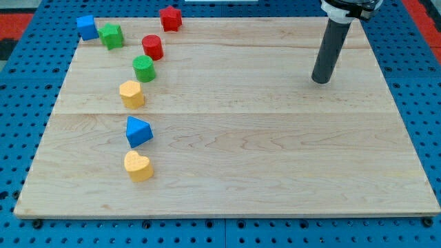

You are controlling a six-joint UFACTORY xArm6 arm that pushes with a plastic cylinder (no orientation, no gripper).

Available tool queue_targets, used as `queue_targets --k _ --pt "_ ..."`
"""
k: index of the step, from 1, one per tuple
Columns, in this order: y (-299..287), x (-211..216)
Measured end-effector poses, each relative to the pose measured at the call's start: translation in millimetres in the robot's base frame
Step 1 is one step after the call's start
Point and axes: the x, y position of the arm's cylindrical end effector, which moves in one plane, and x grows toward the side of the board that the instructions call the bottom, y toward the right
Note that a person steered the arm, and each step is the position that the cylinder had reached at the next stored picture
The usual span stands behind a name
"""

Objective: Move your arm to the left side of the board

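Yellow heart block [138,166] nearest, pale wooden board [275,151], blue pegboard table [427,124], my tip [320,80] upper right.

A single camera looks down at a slant from beyond the board's [275,158] near edge, facing its far edge at the view's top. It sits fairly close: the board nearly fills the picture, and its mounting apparently lies outside it.

Pale wooden table [275,151], my tip [320,80] resting upper right, eight blocks down its left: blue cube [87,27], green [111,35], red [171,18], red cylinder [152,47], green cylinder [143,68], yellow [131,94], blue [138,131], yellow heart [138,166].
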Motion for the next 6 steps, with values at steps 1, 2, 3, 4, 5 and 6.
queue_targets --k 1,2,3,4,5,6 --pt "0.0 0.1" --pt "-1.7 4.4" --pt "-12.6 66.0" --pt "-75.5 115.8" --pt "-157.9 145.1" --pt "-199.6 144.2"
